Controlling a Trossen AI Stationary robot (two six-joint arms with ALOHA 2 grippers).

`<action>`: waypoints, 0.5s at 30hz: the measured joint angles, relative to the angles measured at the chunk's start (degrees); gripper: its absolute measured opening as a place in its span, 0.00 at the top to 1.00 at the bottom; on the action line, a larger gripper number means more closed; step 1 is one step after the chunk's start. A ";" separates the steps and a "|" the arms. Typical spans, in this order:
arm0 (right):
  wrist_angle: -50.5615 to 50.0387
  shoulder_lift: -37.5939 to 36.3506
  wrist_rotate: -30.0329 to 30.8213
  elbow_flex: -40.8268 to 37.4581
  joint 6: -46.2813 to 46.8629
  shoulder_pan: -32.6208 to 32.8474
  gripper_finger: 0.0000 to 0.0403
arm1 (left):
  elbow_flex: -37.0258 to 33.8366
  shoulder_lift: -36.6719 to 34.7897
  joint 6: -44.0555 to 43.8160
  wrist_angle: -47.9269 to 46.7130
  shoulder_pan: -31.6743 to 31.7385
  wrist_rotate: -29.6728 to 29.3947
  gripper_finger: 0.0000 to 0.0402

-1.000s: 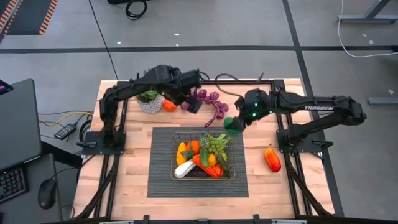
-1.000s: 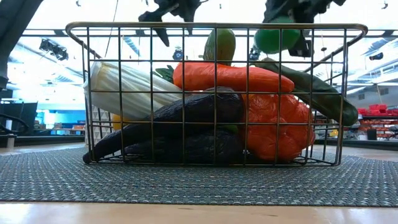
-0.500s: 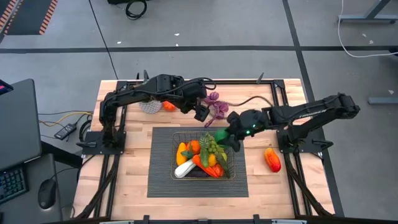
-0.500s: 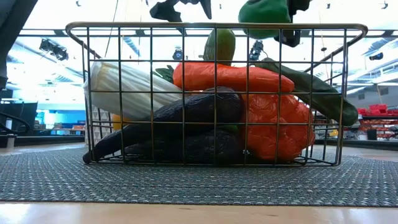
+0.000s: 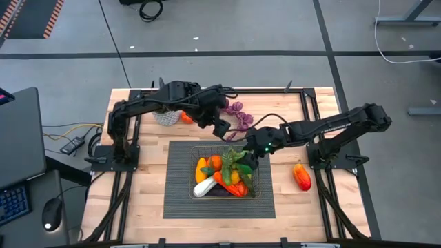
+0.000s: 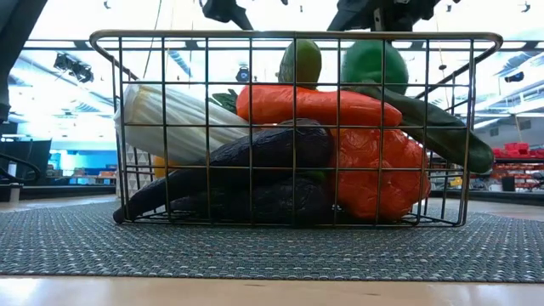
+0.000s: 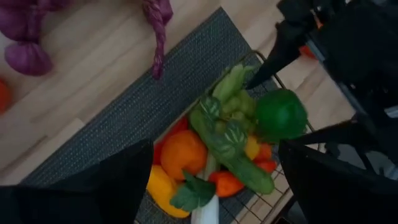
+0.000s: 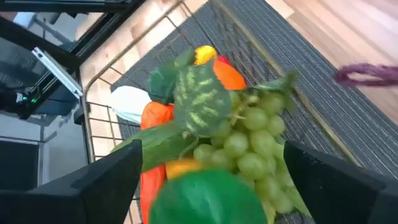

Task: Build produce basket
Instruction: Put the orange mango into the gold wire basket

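Note:
The brass wire basket (image 5: 196, 150) stands on the dark ribbed mat (image 5: 179, 203), piled with produce: leek (image 6: 170, 119), carrot (image 6: 314, 106), eggplant (image 6: 255, 153), green grapes (image 8: 249, 146) and oranges. A green apple (image 6: 374, 66) lies on top of the pile at the basket's far right, resting on the produce under it. My right gripper (image 8: 211, 152) hangs open just above it, one finger on either side and clear of the apple (image 7: 281, 114). My left gripper (image 5: 222, 127) hovers open above the basket's far edge, with nothing between its fingers.
A braided string of purple onions lies on the wood beyond the mat. A white plant pot (image 5: 165, 117) and an orange fruit (image 5: 186, 118) stand at the far left under the left arm. A red-orange mango (image 5: 301, 177) lies on the table right of the mat.
My right gripper has carried the green apple down and toward the table's left and near side, over the basket, then opened and let it go. The apple has dropped onto the pile. My left gripper has shifted a little toward the basket.

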 joint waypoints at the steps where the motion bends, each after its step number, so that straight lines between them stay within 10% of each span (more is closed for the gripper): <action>1: -0.75 -0.40 -0.02 0.00 0.61 -0.24 0.02 | -0.01 0.00 0.27 -0.01 0.29 0.00 0.12; 15: -38.03 -10.79 -4.28 0.02 17.29 0.37 0.05 | -0.02 0.00 5.89 0.33 1.70 -3.86 0.12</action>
